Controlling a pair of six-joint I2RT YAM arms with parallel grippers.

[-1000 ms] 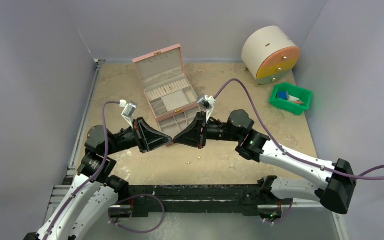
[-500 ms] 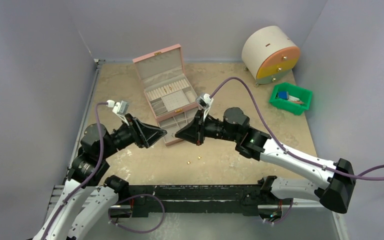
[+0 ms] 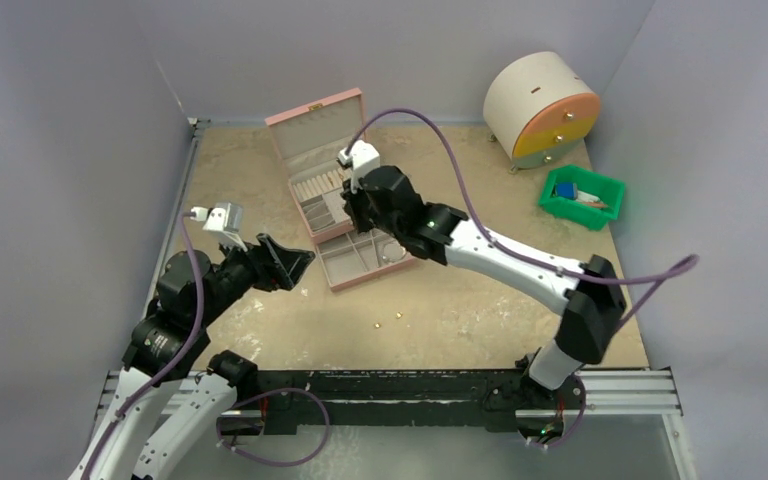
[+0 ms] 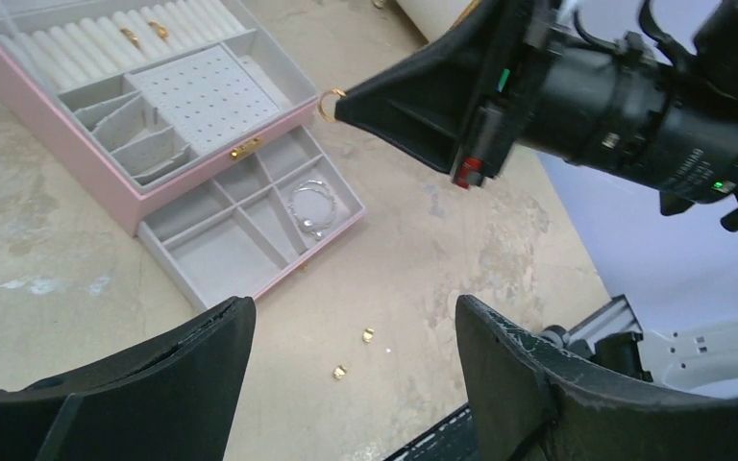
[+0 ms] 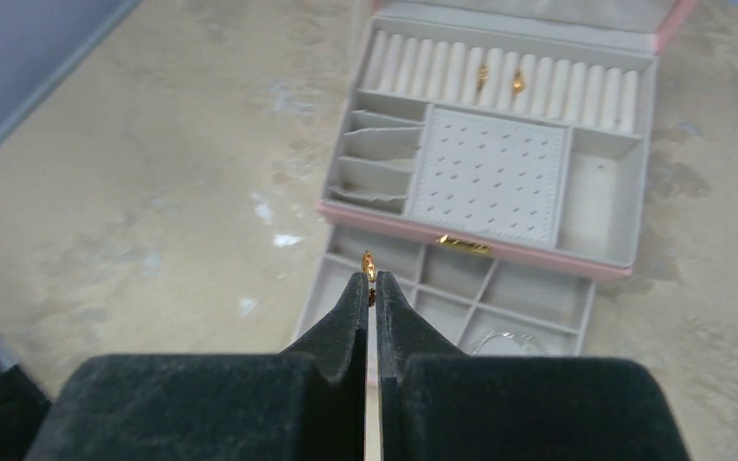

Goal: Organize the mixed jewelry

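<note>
The mixed jewelry is spread about. My right gripper (image 5: 370, 283) is shut on a small gold ring (image 5: 369, 265), held above the open drawer of the pink box (image 5: 500, 246). The left wrist view shows that ring (image 4: 326, 104) at the right gripper's tip (image 4: 338, 101). A silvery bracelet (image 4: 309, 204) lies in the drawer. Two gold rings (image 5: 481, 77) sit in the ring rolls. Two gold studs (image 4: 368, 335) lie on the table below my left gripper (image 4: 354, 312), which is open and holds nothing.
A round white drum with an orange and yellow front (image 3: 540, 108) stands at the back right. Beside it is a green bin (image 3: 612, 186) with blue items. Grey walls close in the table on the left, back and right.
The two grippers were tip to tip in front of the box. My left gripper has opened and drawn back left. My right gripper, shut on the ring, has swung over the pink box.
</note>
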